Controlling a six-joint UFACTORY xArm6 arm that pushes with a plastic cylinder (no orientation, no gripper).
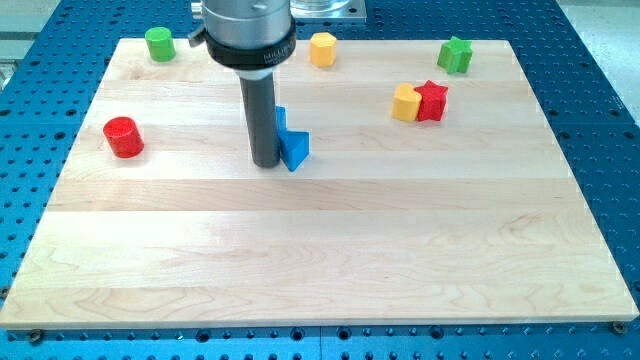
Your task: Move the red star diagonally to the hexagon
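Observation:
The red star (433, 100) lies on the wooden board at the view's upper right, touching a yellow block (405, 103) on its left side. A yellow hexagon (322, 48) sits near the board's top edge, up and to the left of the star. My tip (266, 163) is on the board left of centre, far left of the red star, touching the left side of a blue block (292, 146) that is partly hidden behind the rod.
A green cylinder (159, 43) stands at the board's top left, a red cylinder (124, 137) at the left, and a green star (456, 54) at the top right. The wooden board (320, 260) rests on a blue perforated table.

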